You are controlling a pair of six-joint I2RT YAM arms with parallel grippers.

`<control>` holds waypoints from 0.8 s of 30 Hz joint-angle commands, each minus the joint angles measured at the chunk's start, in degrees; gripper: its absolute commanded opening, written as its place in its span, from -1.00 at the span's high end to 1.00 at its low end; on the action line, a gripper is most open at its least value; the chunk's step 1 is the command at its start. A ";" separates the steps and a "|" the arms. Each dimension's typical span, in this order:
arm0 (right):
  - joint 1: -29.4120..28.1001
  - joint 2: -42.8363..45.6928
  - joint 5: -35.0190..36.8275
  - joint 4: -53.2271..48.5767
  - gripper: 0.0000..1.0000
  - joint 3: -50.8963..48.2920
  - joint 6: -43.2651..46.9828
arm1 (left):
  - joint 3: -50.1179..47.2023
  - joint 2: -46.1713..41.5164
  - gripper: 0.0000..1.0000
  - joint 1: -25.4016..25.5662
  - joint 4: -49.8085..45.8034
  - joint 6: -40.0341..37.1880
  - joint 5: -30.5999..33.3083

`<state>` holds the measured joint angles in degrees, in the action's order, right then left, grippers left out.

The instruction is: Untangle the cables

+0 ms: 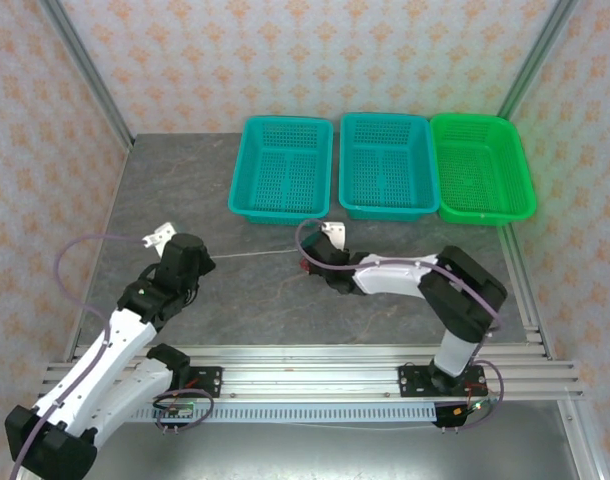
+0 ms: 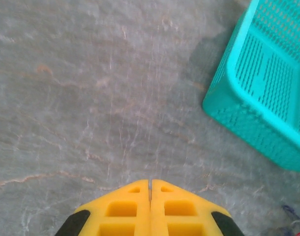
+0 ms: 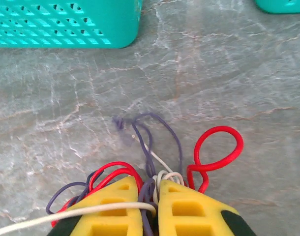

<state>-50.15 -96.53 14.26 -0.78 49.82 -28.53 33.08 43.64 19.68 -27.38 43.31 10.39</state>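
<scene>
The cables [image 3: 157, 173], red, cream-white and dark strands, are seen knotted in one clump on the table near the teal baskets [image 1: 282, 170]. They are pinched between the closed fingers of the right gripper [image 3: 150, 186]. One cream-white strand [image 1: 255, 255] is stretched toward the left gripper [image 2: 150, 183], which is clenched. A hold on it cannot be confirmed. Separation is judged barely begun. The grey marbled tabletop [image 1: 255, 310] is enclosed by patterned walls [image 1: 285, 50].

The table [image 3: 238, 73] is showing a matt grey, stone-like top with pale veins. The baskets [image 1: 386, 165] are gleaming as perforated plastic. The fingers [image 3: 189, 209] are showing matt yellow rubbery faces. The cables [image 3: 220, 130] are looking smooth and plastic-coated. The rails [image 1: 315, 362] are shining as brushed metal.
</scene>
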 commanded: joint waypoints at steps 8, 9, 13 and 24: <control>1.11 16.11 -9.14 6.15 1.00 -5.55 19.24 | -14.89 -0.26 0.90 4.55 22.97 -9.63 -20.09; 1.11 17.37 -10.04 6.08 1.00 -5.70 20.36 | -14.74 -0.31 0.87 5.17 22.81 -10.54 -20.89; 1.11 22.40 -11.12 4.32 1.00 -5.61 23.72 | -13.15 -1.28 0.52 8.53 23.59 -16.66 -25.37; 1.11 28.42 -10.44 1.53 1.00 -5.61 24.46 | -0.01 5.80 0.05 27.48 26.30 -31.09 -24.83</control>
<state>-49.08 -69.08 4.03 2.15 44.56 -5.02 30.15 46.74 44.56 -4.01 18.26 -14.59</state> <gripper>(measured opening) 0.090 0.469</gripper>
